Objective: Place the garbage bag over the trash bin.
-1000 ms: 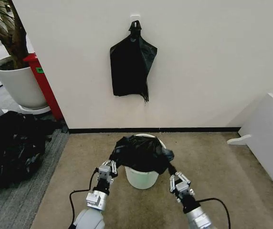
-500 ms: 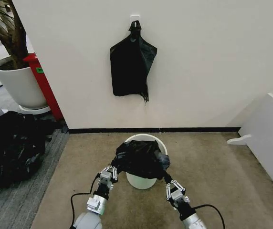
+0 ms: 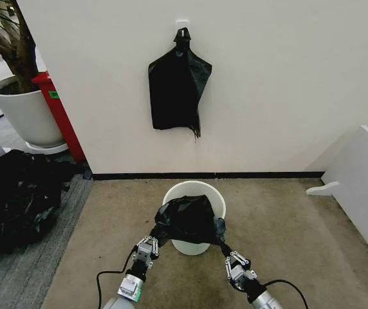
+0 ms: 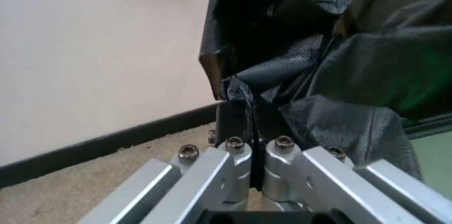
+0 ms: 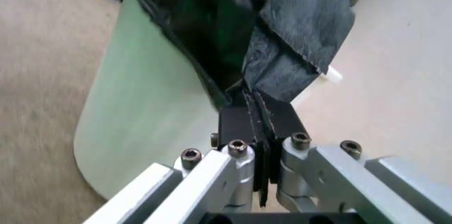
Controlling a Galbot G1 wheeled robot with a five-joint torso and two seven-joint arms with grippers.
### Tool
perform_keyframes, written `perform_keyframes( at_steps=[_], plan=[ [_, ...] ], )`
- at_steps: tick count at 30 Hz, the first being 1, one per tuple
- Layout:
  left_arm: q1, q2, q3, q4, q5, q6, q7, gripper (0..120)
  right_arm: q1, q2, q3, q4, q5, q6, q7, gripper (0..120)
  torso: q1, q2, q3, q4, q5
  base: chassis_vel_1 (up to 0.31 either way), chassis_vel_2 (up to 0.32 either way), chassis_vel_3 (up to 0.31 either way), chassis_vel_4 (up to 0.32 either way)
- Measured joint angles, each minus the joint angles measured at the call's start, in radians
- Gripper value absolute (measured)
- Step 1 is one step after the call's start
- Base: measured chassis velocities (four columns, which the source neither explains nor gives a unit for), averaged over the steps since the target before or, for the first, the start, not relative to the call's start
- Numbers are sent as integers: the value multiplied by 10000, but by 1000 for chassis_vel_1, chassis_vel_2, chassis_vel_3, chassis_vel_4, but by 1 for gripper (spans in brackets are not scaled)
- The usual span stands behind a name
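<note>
The trash bin [image 3: 200, 192] is a small white bucket on the carpet by the wall. The garbage bag [image 3: 190, 219] is thin black film stretched between my two grippers over the bin's near rim, leaving the far part of the opening uncovered. My left gripper [image 3: 155, 239] is shut on the bag's left edge, and the left wrist view shows its pads clamping the garbage bag [image 4: 282, 75]. My right gripper [image 3: 224, 248] is shut on the right edge. In the right wrist view the garbage bag [image 5: 297, 38] runs up from the pads beside the trash bin [image 5: 148, 123].
A flat bundle of black bags [image 3: 176, 90] hangs from a wall hook above the bin. A large black plastic heap [image 3: 13, 193] lies at the left, beside a white plant pot [image 3: 26, 112] and a red object [image 3: 58, 109]. A white panel [image 3: 361, 187] stands at the right.
Both grippers have drawn back toward me and lower, pulling the bag with them. More of the bin's far rim and opening now shows behind the bag.
</note>
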Motion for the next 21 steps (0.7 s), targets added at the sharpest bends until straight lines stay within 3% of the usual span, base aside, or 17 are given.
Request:
perform_keyframes(
  at_steps=[8,15,18,21],
  plan=[
    [-157,-223,-11,213,-111,89,-223,0,527,165,512,-741,-1207,243,174,0,0,0,0,2,0,0,0,0,0],
    [-192,-229,-54,18,-619,216,-546,0,594,136,503,-683,-1349,-283,995,0,0,0,0,1,1,0,0,0,0],
    [-120,-101,-99,-44,-641,275,-751,10,474,-60,334,-650,-562,-504,964,0,0,-1,1,1,0,0,0,0,0],
    [26,83,-149,-310,-651,459,-940,21,236,-319,3,-250,1188,-563,436,0,0,0,0,0,1,0,0,0,0]
  ],
)
